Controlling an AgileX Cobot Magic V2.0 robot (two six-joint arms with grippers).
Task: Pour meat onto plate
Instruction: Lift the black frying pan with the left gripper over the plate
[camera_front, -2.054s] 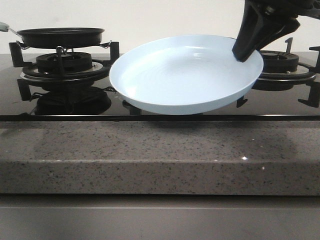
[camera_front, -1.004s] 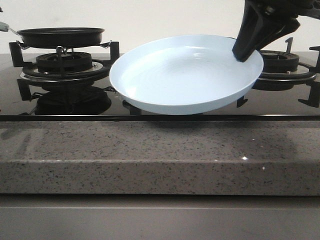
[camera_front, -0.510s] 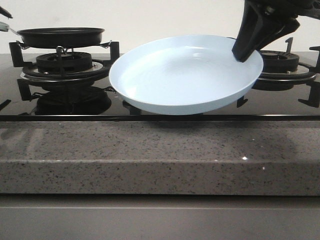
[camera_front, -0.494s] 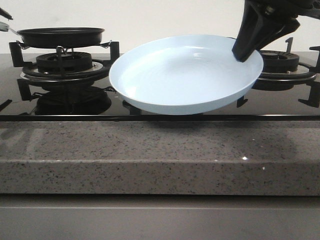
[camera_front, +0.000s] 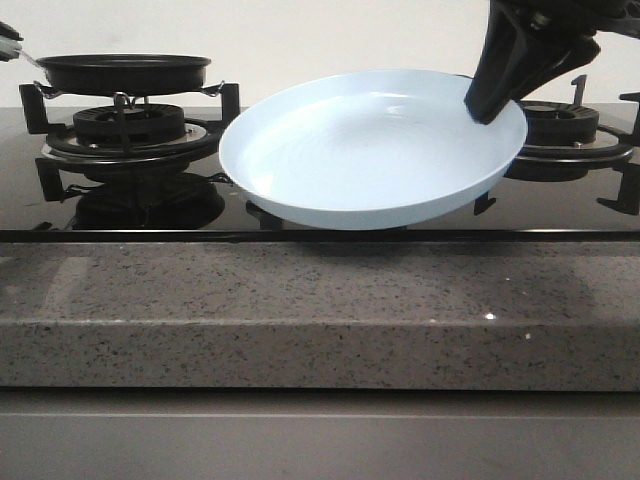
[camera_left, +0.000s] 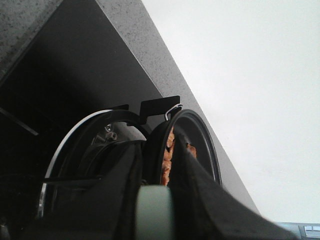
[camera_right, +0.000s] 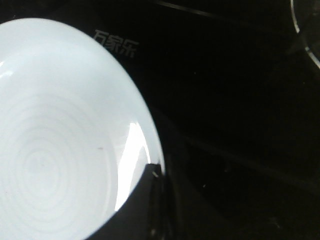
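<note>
The right gripper (camera_front: 487, 104) is clamped on the rim of the round pale blue glossy plate (camera_front: 370, 150), held tilted above the glass hob. The orange-brown meat pieces (camera_left: 168, 152) lie in the black frying pan (camera_front: 122, 72) on the left burner, whose pale handle (camera_left: 153, 212) sits between the left gripper's jaws, apparently gripped. Pouring well likely means lifting the pan level, bringing its lip over the plate's middle, then tipping slowly.

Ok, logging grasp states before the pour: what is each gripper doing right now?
Left gripper: shut on the pale grey-green pan handle.
Right gripper: shut on the round pale blue-white glossy plate, held above the stove.

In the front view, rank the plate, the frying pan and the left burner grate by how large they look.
1. Plate, clearly largest, though it is nearer the camera.
2. Burner grate, wider than the pan.
3. Pan, seen edge-on.
</note>
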